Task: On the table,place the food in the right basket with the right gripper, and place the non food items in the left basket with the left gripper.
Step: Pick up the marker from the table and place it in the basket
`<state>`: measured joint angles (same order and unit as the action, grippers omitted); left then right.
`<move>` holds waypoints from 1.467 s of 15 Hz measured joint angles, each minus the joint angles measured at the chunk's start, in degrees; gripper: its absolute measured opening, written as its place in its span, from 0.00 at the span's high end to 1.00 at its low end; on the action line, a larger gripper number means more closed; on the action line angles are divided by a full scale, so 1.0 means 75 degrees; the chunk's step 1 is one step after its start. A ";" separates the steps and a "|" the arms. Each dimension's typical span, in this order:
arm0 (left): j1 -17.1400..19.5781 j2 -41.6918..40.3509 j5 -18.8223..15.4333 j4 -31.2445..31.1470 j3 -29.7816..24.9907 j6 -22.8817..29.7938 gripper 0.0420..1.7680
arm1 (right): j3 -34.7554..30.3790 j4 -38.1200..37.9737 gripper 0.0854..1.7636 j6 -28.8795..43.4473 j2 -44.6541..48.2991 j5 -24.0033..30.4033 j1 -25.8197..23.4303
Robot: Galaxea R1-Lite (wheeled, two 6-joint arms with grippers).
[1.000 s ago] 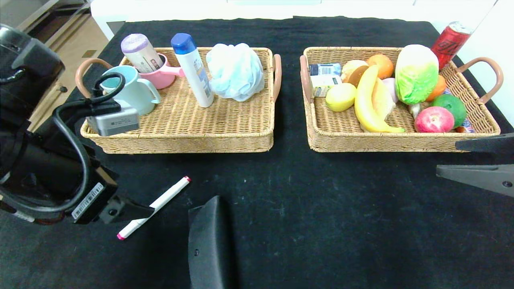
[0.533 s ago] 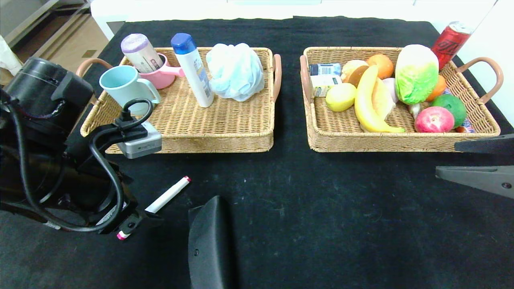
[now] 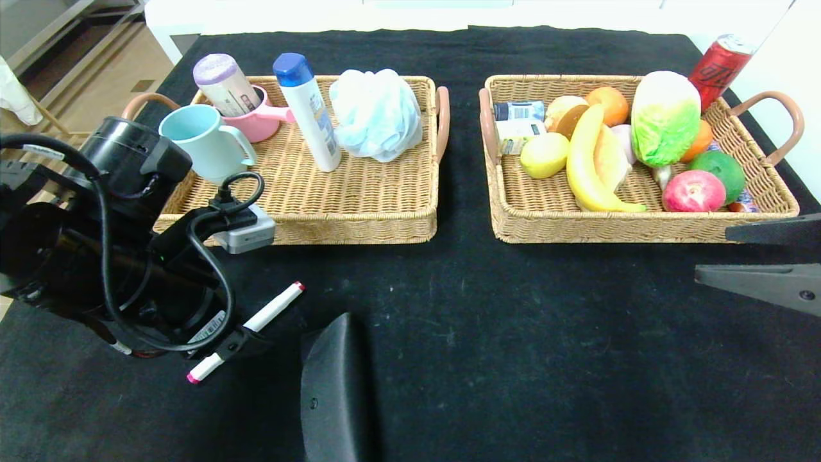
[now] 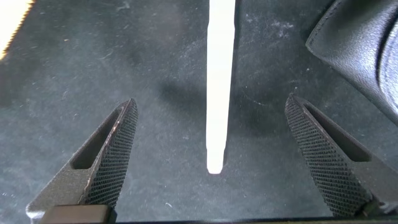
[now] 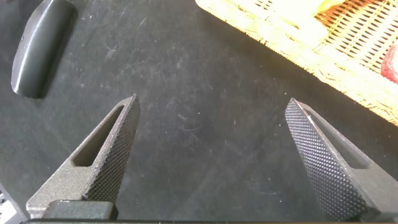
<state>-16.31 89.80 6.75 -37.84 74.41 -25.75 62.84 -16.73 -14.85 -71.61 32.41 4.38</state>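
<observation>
Nearly done: you had only the marker (image 3: 247, 330) and a black case left on the table, your left gripper (image 4: 214, 155) spread wide around the marker; right gripper (image 5: 211, 155) spread, idle near the right basket (image 3: 641, 228).

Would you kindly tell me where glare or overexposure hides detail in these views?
Head view: the far edge beyond the black table is blown out white. Left wrist view: the marker between the open left tool is washed out, its surface featureless.

Two baskets sit side by side toward table's far edge: left basket (image 3: 359, 212), right basket (image 3: 577, 224). Marker (image 3: 272, 308) lies before left basket, near front-left corner.
</observation>
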 joint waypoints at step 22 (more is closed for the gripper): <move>0.0033 0.0538 0.0073 0.0000 0.0023 0.0075 0.39 | -0.0003 0.0003 0.03 0.0003 -0.0018 0.0000 0.0000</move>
<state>-16.07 93.83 7.30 -37.84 74.58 -25.19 62.82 -16.70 -14.82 -71.74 32.41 4.38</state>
